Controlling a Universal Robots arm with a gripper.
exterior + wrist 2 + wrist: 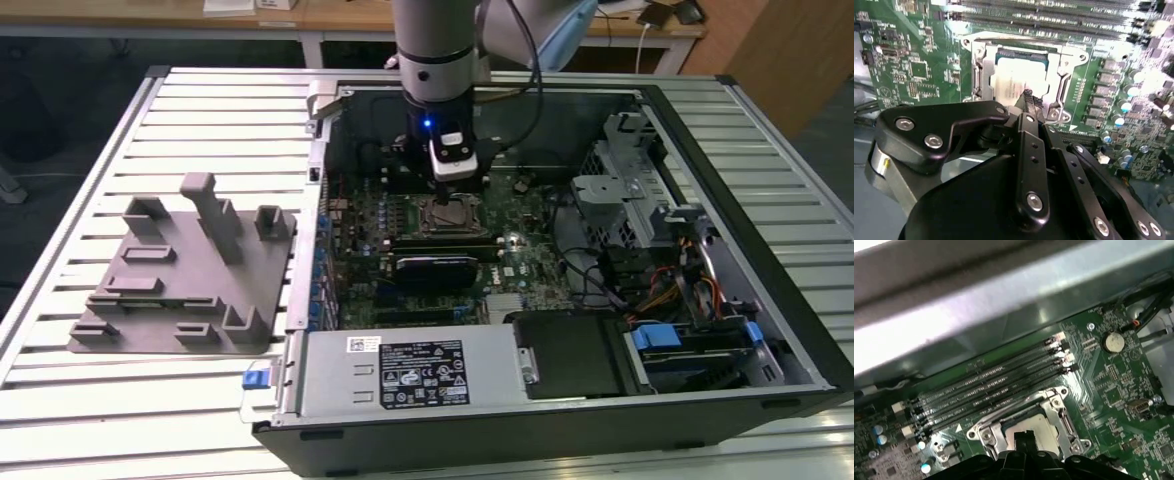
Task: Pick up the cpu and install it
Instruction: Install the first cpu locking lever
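Cpu [1016, 82] lying square in the socket [1021, 77] on the motherboard [441, 240], gripper [1029, 97] poised directly over it, fingers shut; needed flat, centred seating, no tilt, no sideways drag.

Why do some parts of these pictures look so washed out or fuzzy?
In the second wrist view, glare whitens the cpu and the board's far edge; the gripper close to the lens looks sharp. In the first wrist view, the metal case wall is blurred and bright.
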